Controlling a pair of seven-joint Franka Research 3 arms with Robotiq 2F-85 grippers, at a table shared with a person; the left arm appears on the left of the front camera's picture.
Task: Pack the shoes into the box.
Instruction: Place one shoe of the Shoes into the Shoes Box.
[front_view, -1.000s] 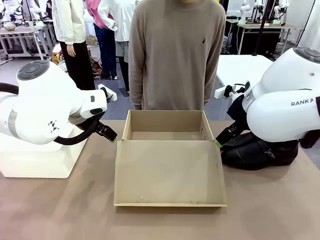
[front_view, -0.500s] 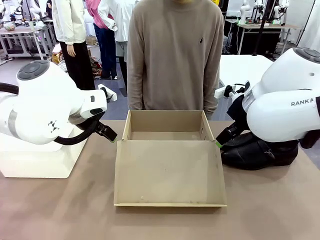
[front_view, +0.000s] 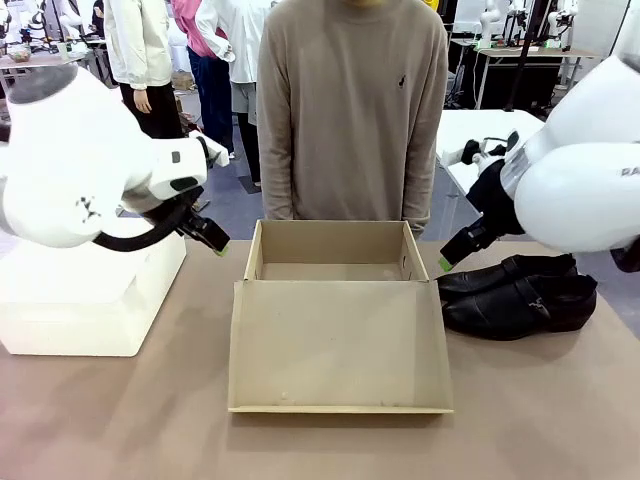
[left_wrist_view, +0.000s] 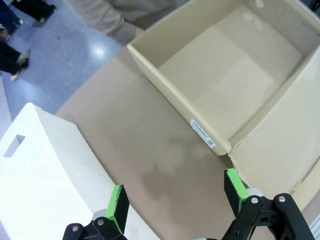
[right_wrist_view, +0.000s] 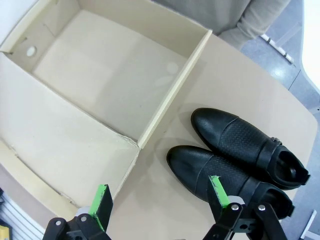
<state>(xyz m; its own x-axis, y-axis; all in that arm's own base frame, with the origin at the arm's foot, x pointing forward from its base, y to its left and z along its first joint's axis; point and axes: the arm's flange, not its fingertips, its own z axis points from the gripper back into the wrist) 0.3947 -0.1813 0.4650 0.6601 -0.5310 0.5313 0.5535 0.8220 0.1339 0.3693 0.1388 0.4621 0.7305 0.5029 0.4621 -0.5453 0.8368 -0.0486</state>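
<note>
Where the box (front_view: 330, 240) sits: mid-table, open and bare inside, its lid flap (front_view: 338, 345) lying flat toward the robot
Shoes (front_view: 515, 297): side by side on the table (front_view: 120, 420), just beside the box's right wall, toes toward it, outside it
Left gripper (left_wrist_view: 177, 195): jaws wide, holding nothing, above bare table between the box's left wall and the white plastic box (front_view: 90, 300)
Right gripper (right_wrist_view: 159, 192): jaws wide, empty, above the table between the box and the shoe toes
Person (front_view: 350, 110): standing at the far edge, behind the box
</note>
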